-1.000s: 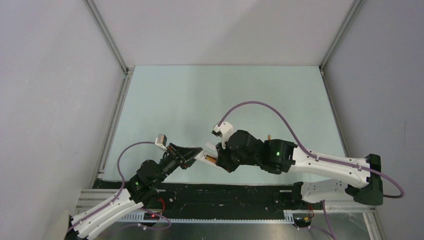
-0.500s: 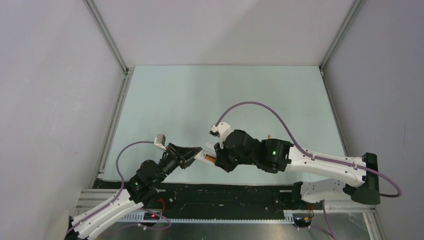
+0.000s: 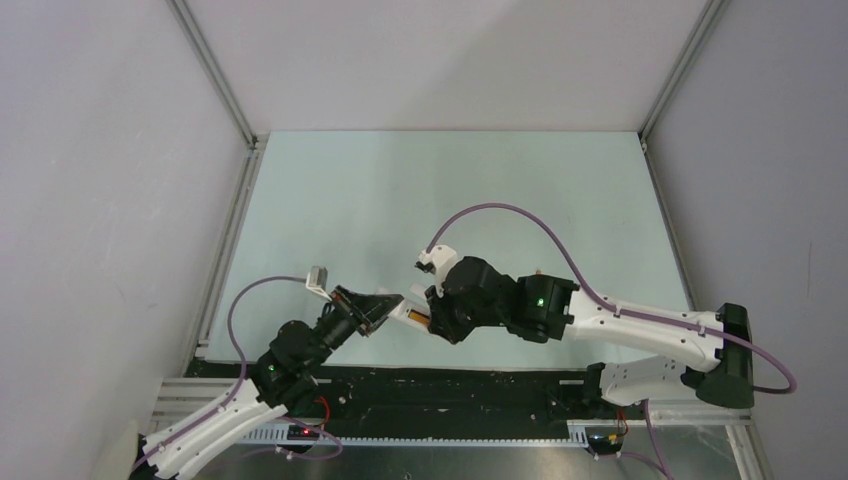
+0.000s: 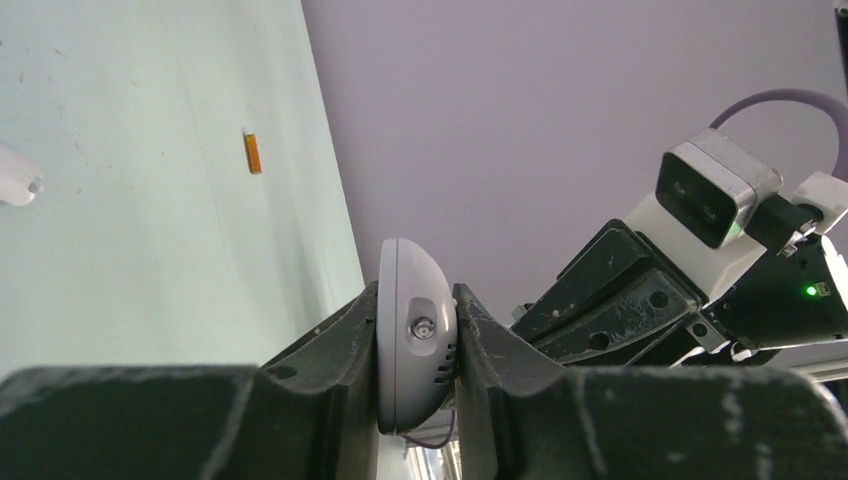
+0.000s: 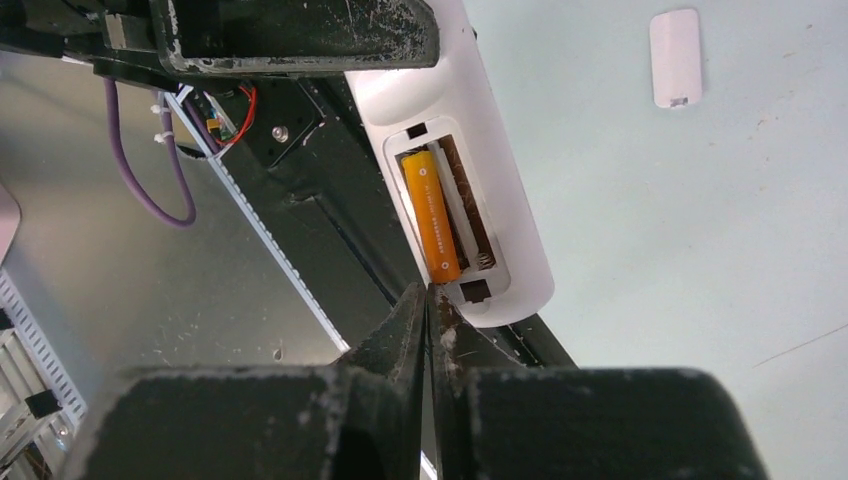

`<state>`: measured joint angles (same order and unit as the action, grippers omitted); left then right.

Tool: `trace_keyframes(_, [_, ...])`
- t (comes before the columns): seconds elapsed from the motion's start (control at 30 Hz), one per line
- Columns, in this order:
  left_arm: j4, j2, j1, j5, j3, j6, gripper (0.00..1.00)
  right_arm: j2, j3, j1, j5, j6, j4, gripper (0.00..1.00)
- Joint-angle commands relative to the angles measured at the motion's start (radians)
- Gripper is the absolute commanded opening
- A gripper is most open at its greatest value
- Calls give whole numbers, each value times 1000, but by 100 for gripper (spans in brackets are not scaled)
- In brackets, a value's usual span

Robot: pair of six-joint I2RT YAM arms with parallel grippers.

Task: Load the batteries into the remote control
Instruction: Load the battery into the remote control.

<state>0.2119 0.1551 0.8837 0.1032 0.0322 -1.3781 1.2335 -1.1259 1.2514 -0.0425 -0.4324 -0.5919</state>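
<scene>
— Right arm has edged left; the right gripper [image 5: 428,300] is pinched shut, empty, with its tips at the remote control's [image 5: 515,230] end.
— And the remote?
— Clamped in the left gripper [image 4: 417,300] near the table's [image 5: 700,250] front edge. Its long axis points toward the right arm, with one battery [image 5: 430,215] lying lengthwise in the open recess.
— Around it?
— A second battery [image 4: 252,152] and the cover [image 5: 676,57] lie apart on the table.

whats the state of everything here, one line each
remote control: held by the left gripper, battery recess open, cover off
seated battery: in one slot of the recess, the slot beside it empty
loose battery: lying on the table
battery cover: off, lying on the table
left gripper: shut on the remote control
right gripper: shut, holding nothing, tips by the seated battery's end
</scene>
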Motion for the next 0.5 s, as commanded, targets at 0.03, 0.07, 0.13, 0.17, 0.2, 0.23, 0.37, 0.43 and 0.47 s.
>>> trace_keyframes(0.03, [73, 2, -1, -35, 86, 79, 0, 19, 0, -8, 19, 14, 62, 7])
trace_keyframes(0.07, [73, 5, -1, -37, 90, 84, 0, 21, 0, -10, 18, 14, 62, 7])
trace_keyframes(0.13, [75, 6, -2, -45, 97, 95, 0, 23, 0, -12, 18, 15, 63, 7])
trace_keyframes(0.17, [76, 6, -2, -51, 100, 102, 0, 22, 0, -14, 18, 16, 63, 7])
trace_keyframes(0.2, [79, 5, -1, -54, 101, 107, 0, 22, 0, -16, 18, 16, 62, 7])
trace_keyframes(0.23, [82, 5, -1, -60, 104, 112, 0, 22, 0, -18, 17, 16, 61, 7])
trace_keyframes(0.37, [94, 1, -1, -86, 110, 130, 0, 19, 0, -23, 18, 17, 59, 7])
trace_keyframes(0.43, [100, 0, -1, -94, 111, 137, 0, 16, 0, -24, 19, 17, 58, 7])
trace_keyframes(0.47, [103, -1, -1, -95, 111, 142, 0, 15, 0, -27, 20, 18, 58, 7])
